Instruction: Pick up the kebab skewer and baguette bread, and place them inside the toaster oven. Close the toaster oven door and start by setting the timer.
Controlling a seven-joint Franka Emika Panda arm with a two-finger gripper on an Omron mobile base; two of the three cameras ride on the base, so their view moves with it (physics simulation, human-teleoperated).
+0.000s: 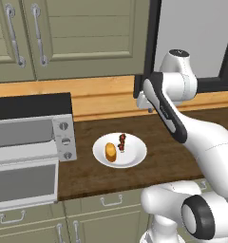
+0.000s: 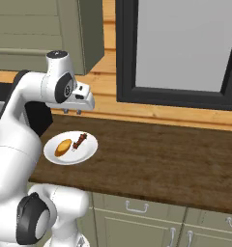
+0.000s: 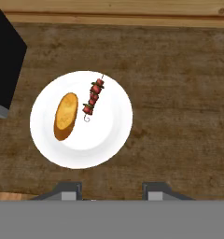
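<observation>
Two food items sit side by side on the plate (image 3: 115,136), neither touched yet: the bread (image 3: 66,116) at about 9 o'clock of plate centre in my hand view, the skewer (image 3: 93,98) just beside it toward 12 to 1 o'clock, apart from the bread, lying roughly parallel to it. That gap matters, I judge, since it leaves room to drop a finger on either side of the thin stick without nudging the loaf. My gripper (image 3: 108,189) hangs well above the plate, looking straight down, holding nothing; the two tips show at 6 o'clock with a moderate gap between them, partly parted, not wide. In the left base view the gripper (image 1: 145,102) sits high, at about 1 o'clock from the plate (image 1: 137,154), with the wrist folded over so the camera faces the counter (image 1: 168,142); a survey pose, I think, before coming down. The oven (image 1: 33,142) stands at 9 o'clock of the plate, near it, knobs on its right edge; its door (image 1: 23,185) looks dropped open, the panel hanging below the front, so the cavity seems ready to take food. In the right base view the plate (image 2: 86,150) is just under my hand, bread (image 2: 63,147) left, skewer (image 2: 79,141) right. Step in hand: pick the skewer first. The risk I judge is rolling the stick on the smooth plate, and the jaws will need lining up across it.
</observation>
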